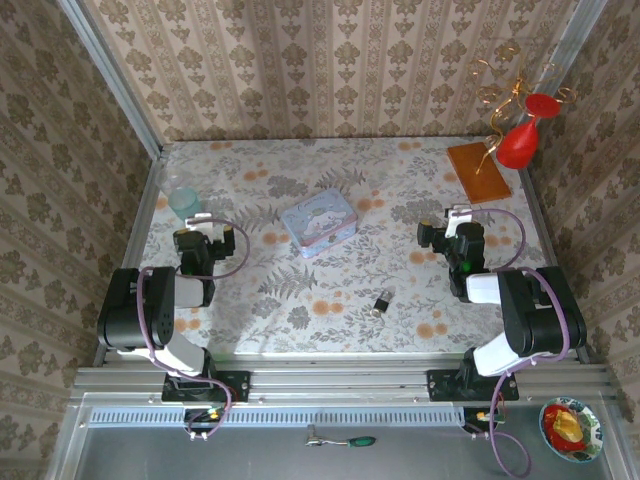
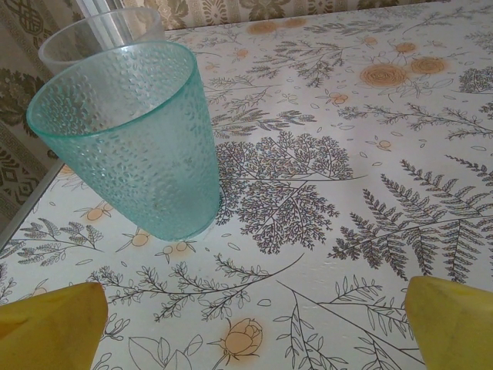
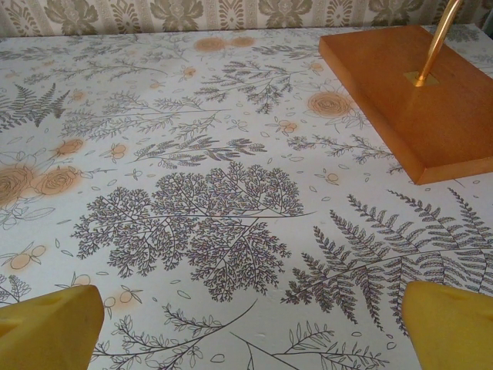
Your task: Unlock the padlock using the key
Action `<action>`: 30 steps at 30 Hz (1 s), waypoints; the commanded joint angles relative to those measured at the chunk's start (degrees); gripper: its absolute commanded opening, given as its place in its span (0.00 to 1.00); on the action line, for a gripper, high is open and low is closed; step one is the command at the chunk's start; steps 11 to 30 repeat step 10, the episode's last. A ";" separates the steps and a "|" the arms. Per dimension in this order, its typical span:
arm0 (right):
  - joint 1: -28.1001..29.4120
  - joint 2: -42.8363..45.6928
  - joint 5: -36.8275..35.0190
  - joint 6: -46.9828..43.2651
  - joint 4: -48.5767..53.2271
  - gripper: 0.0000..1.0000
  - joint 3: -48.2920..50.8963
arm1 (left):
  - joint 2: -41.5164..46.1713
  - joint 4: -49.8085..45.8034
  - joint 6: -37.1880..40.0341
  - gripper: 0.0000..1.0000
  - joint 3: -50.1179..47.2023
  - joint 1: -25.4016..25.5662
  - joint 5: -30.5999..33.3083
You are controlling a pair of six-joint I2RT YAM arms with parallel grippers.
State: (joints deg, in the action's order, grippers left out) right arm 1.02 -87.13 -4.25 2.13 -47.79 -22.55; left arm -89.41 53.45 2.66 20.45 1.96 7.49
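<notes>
- Near-right of the pale blue tin [image 1: 320, 222], toward the arm bases: the padlock [image 1: 382, 302] lies flat on the floral table [image 1: 270, 300], well apart from the tin, with nothing touching it.
- Its long axis runs roughly near-far, with the far end tipped a little right. It is too small to tell which end is the shackle, and no separate key can be made out.
- The right gripper [image 1: 458, 222] sits right of the tin at about the tin's depth, pointing at the far wall. The padlock is behind it and to its left.
- Judgement: the coming move is a pull-back and swing left, not a forward reach.
- The left gripper [image 1: 198, 225] sits left of the tin at similar depth, and is clearly farther from the padlock. The right arm is the nearer one and the likely first mover.
- Both sets of jaws are spread wide and hold nothing. The yellow fingertips [image 2: 50, 327] sit at opposite bottom corners of each wrist view, with bare table between them.
- The top view gives the padlock-to-gripper geometry.
- The wrist views add the fingertip spread and what lies ahead of each arm:
  - Left: a teal cup [image 2: 131, 139], with a clear cup [image 2: 100, 35] behind it, left of the tin.
  - Right: a wooden base [image 3: 416, 92] carrying a brass rod [image 3: 435, 42], far-right of the tin.
</notes>
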 commanded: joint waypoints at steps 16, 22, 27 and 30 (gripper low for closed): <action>-0.03 0.29 -0.86 0.04 -3.44 1.00 0.81 | 0.08 4.97 2.93 1.00 -0.89 1.44 -2.24; -0.03 0.29 -0.86 0.04 -3.44 1.00 0.81 | 0.08 4.97 2.93 1.00 -0.89 1.44 -2.24; -0.03 0.29 -0.86 0.04 -3.44 1.00 0.81 | 0.08 4.97 2.93 1.00 -0.89 1.44 -2.24; -0.03 0.29 -0.86 0.04 -3.44 1.00 0.81 | 0.08 4.97 2.93 1.00 -0.89 1.44 -2.24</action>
